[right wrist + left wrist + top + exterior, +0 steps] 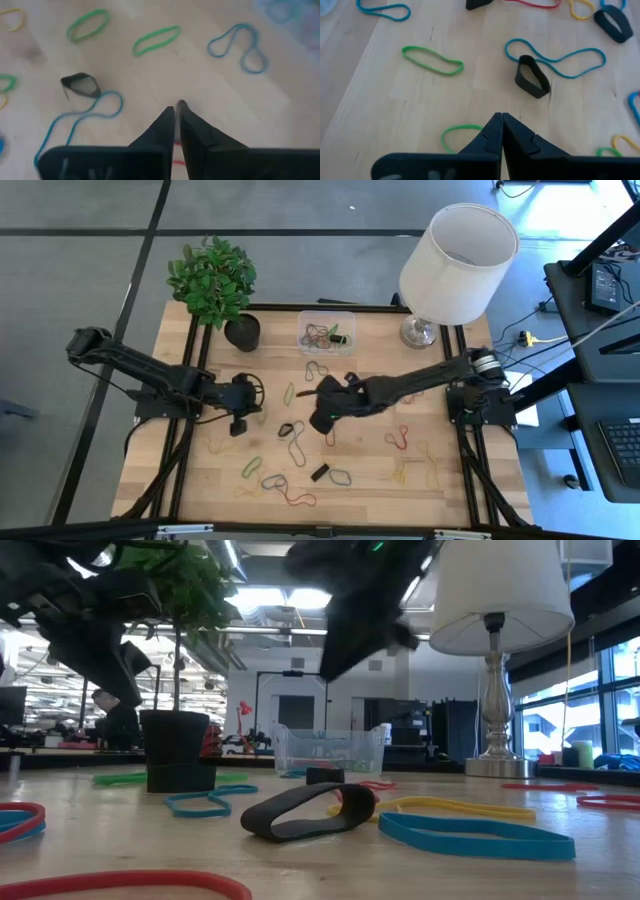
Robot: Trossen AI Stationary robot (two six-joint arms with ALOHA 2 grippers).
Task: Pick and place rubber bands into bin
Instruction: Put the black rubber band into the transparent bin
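Right gripper: the dark two-finger right gripper (318, 423) is held over the middle of the wooden worktop (200, 470); its fingers are pressed together, and a thin red strand is seen between them in the right wrist view, but it lies on the worktop beyond them and no band is pinched.

Left gripper: the dark left gripper (501, 120) waits over the left half of the worktop, fingers closed on nothing.

Rubber bands: thin coloured elastic loops (298, 448) are scattered across the worktop; some already lie in the bin.

Bin: the small clear plastic rectangular bin (348, 316) stands at the far edge, between plant pot and lamp.

Handling: the bands are judged light, floppy and flat-lying; one strand should be pinched at the wood.
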